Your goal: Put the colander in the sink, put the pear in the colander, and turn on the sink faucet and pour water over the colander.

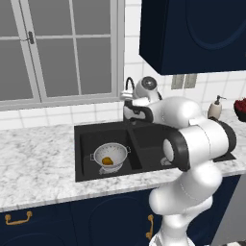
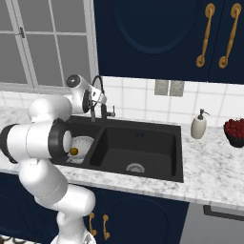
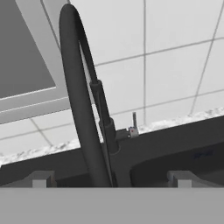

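sink: you see matt black, smooth walls.
sink faucet: matt black, smooth tube.
colander: pale, glossy, perforated, metal-like.
pear: smooth golden skin.
counter: you get polished grey-white marble look.
cabinet handles: shiny brass-like metal.
wall tiles: glossy white.

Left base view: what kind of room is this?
A kitchen, rendered rather than real. A black double-basin sink is set into a marble counter under a window, with a gooseneck faucet behind it and navy cabinets above. A colander holding a pear sits in one basin.
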Tool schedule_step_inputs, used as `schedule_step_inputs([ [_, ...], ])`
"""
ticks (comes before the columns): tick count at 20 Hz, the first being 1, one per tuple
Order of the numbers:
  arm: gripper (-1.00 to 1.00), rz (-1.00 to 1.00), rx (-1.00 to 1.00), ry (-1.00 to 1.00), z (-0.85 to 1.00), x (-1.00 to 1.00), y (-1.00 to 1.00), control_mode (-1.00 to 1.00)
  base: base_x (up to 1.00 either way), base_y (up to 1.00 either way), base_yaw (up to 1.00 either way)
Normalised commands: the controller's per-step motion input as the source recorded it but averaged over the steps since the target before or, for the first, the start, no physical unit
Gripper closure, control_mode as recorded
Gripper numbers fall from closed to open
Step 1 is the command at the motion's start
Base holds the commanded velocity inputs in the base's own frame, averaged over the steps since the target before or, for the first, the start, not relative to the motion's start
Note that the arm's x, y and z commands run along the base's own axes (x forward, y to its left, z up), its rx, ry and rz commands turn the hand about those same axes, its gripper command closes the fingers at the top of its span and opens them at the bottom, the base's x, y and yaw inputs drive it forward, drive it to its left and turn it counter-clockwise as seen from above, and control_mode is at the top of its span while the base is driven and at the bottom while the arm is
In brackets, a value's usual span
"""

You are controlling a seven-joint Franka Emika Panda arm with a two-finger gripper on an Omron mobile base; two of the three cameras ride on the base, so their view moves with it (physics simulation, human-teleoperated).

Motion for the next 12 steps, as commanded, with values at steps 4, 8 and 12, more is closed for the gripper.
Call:
schedule_step_inputs([
  [4, -1.00, 0.00, 0.00, 0.00, -0.24, 0.29, 0.05, -1.00, 0.00, 0.00, 0.00],
  [8, -1.00, 0.00, 0.00, 0.00, -0.24, 0.30, 0.11, -1.00, 0.00, 0.00, 0.00],
  [12, -1.00, 0.00, 0.00, 0.00, -0.19, 0.27, 0.13, -1.00, 0.00, 0.00, 0.00],
])
